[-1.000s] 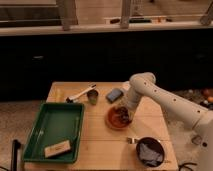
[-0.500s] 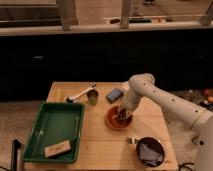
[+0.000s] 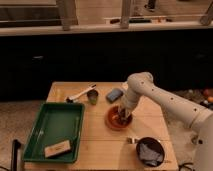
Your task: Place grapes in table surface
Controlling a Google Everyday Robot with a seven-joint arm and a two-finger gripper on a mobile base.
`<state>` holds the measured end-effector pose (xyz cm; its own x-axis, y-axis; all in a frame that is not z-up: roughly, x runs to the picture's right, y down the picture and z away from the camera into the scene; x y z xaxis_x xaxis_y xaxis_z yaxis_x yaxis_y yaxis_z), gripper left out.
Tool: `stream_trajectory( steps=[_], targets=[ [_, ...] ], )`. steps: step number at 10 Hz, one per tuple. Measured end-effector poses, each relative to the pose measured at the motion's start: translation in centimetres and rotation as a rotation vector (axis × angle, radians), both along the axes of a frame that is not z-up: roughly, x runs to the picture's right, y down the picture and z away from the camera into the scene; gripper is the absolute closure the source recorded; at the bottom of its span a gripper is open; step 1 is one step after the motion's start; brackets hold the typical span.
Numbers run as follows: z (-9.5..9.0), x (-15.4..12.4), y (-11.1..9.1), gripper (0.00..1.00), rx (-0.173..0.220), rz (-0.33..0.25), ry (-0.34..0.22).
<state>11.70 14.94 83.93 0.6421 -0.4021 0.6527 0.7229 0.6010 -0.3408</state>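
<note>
The light tan plank table surface (image 3: 95, 150) fills the lower middle of the camera view. An orange bowl (image 3: 118, 119) sits right of its centre. My gripper (image 3: 121, 114) reaches down into this bowl from the white arm (image 3: 165, 102) on the right. A small dark shape in the bowl by the gripper may be the grapes (image 3: 120, 118); it is mostly hidden by the gripper.
A green tray (image 3: 52, 130) with a tan block (image 3: 57, 148) lies at the left. A white-handled tool (image 3: 80, 94) and a small dark cup (image 3: 93, 96) lie at the back. A blue-grey object (image 3: 114, 94) is behind the bowl. A dark bowl (image 3: 149, 150) stands front right.
The gripper has closed in the orange bowl. Nothing else has moved.
</note>
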Motion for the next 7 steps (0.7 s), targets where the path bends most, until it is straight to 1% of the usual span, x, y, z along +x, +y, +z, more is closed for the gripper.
stream_trajectory(
  steps=[2, 4, 7],
  targets=[
    [-0.2, 0.0, -0.2, 1.00, 0.001, -0.010, -0.001],
    [-0.9, 0.1, -0.4, 1.00, 0.008, -0.013, -0.004],
    [-3.3, 0.2, -1.4, 1.00, 0.035, -0.024, -0.006]
  ],
)
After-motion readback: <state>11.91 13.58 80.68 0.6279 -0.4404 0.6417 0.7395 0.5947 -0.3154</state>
